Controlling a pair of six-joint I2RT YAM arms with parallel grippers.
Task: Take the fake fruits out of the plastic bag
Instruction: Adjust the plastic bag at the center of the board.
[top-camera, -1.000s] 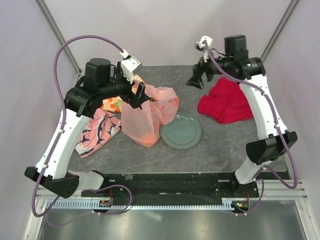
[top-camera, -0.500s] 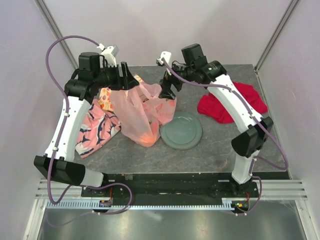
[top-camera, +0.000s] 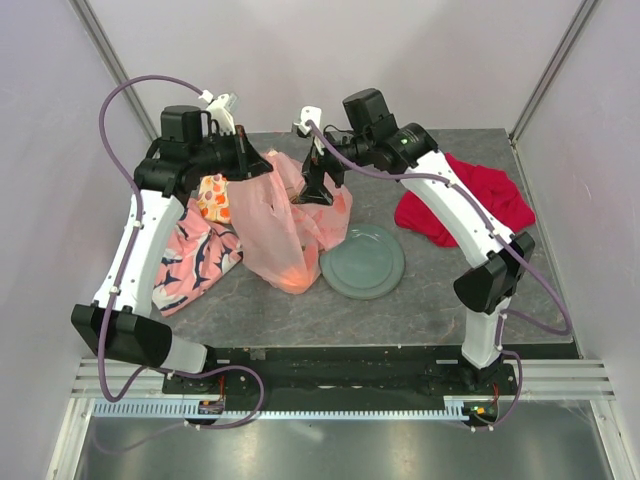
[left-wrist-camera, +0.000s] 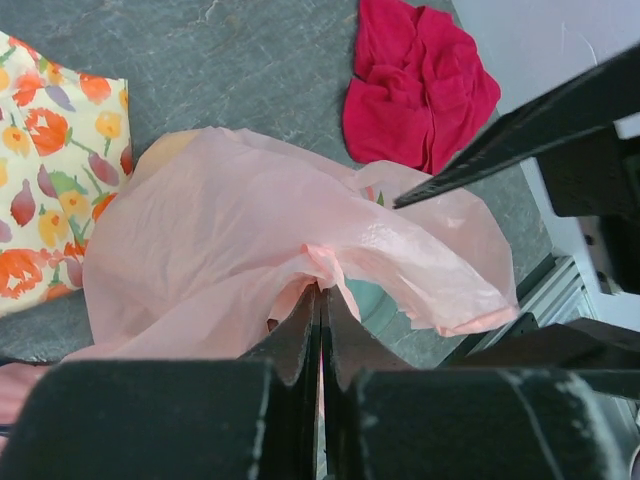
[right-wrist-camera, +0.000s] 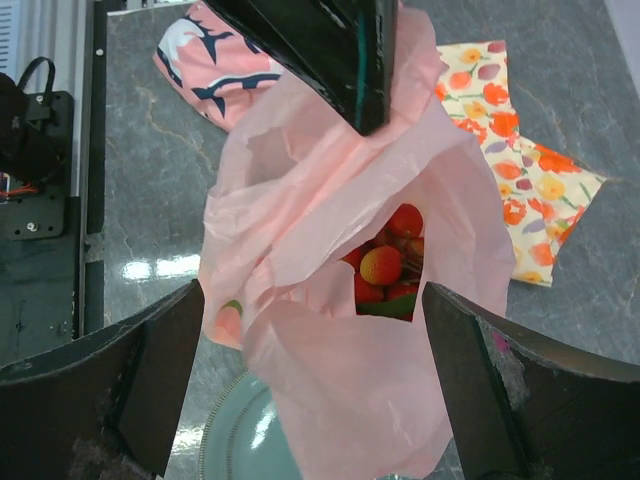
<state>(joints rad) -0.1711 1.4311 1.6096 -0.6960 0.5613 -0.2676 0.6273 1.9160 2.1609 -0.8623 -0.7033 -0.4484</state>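
Pinching crinkly plastic bag (left-wrist-camera: 250, 240) (glossy fruits (right-wrist-camera: 385, 265) inside)

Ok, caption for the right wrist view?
Open right gripper over the open plastic bag, fake fruits inside, left gripper pinching its edge.

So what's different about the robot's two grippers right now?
The left gripper has its jaws shut, pinching the plastic bag; the right gripper has its jaws wide open, holding nothing. The left grips the bag's edge; the right hangs over its opening, where the fake fruits show. Both are at the bag.
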